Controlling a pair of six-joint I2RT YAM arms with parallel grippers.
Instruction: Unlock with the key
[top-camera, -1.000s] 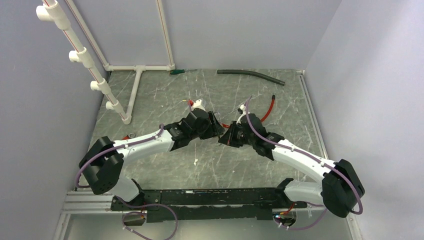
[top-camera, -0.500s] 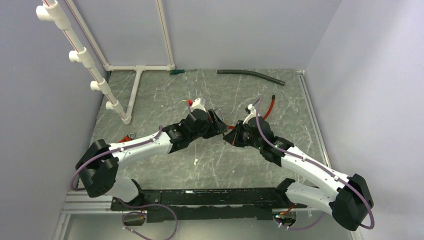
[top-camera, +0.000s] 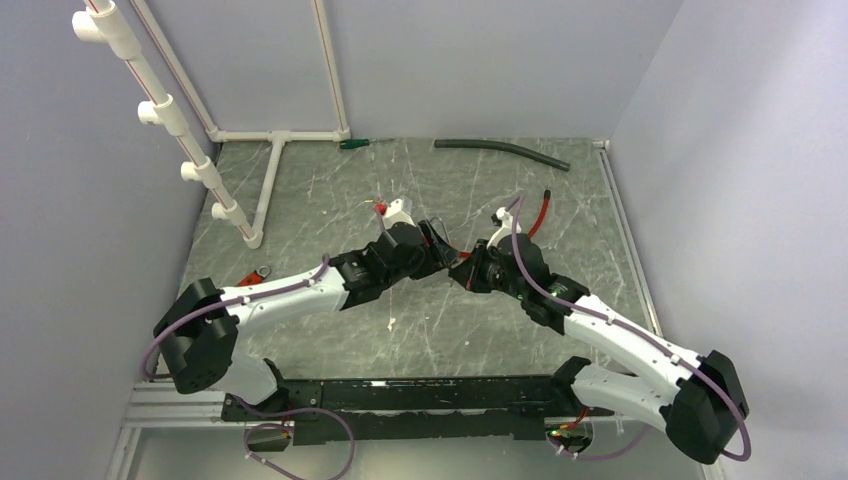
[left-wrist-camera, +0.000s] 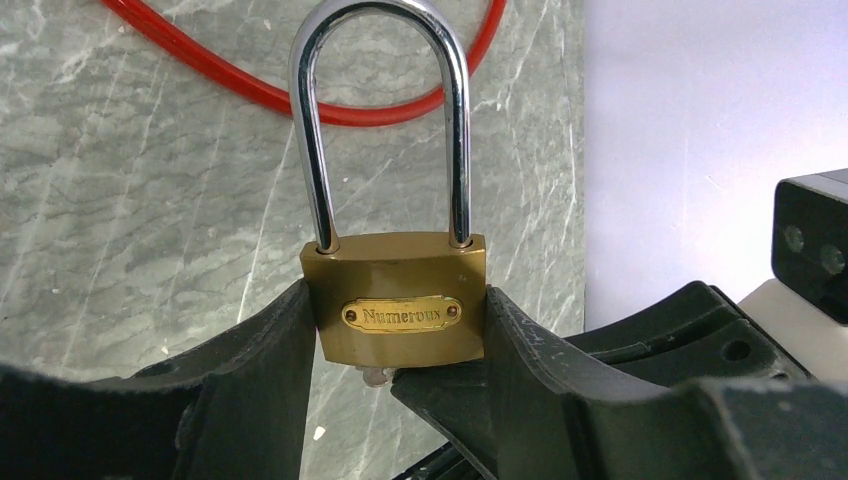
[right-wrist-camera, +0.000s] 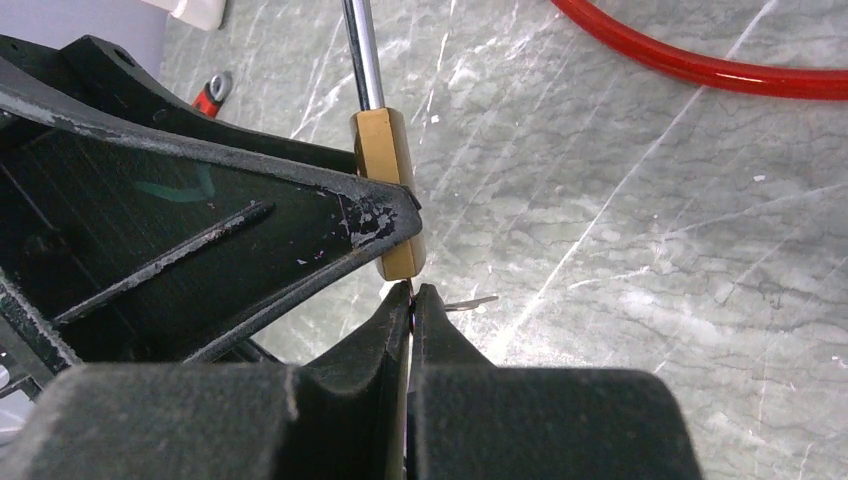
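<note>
A brass padlock (left-wrist-camera: 398, 308) with a steel shackle (left-wrist-camera: 315, 130) is upright in the left wrist view. My left gripper (left-wrist-camera: 398, 302) is shut on its body, one finger on each side. In the right wrist view the padlock (right-wrist-camera: 390, 170) shows edge-on. My right gripper (right-wrist-camera: 412, 290) is shut just under it, and only a thin sliver of the key shows between the fingers. A silvery bit of the key (left-wrist-camera: 377, 376) pokes out under the lock's base, beside a right fingertip (left-wrist-camera: 450, 392). From above, both grippers (top-camera: 440, 250) (top-camera: 466, 268) meet at mid-table.
A red cable (top-camera: 535, 215) loops on the marble-patterned table behind the grippers. A grey hose (top-camera: 500, 150) and a green-handled tool (top-camera: 352, 143) lie at the back edge. A white pipe frame (top-camera: 270, 180) stands at the left. A small red item (top-camera: 255, 273) lies near the left arm.
The right arm has moved a little and its gripper is still shut, under the padlock. The left gripper, still holding the lock, has shifted slightly right.
</note>
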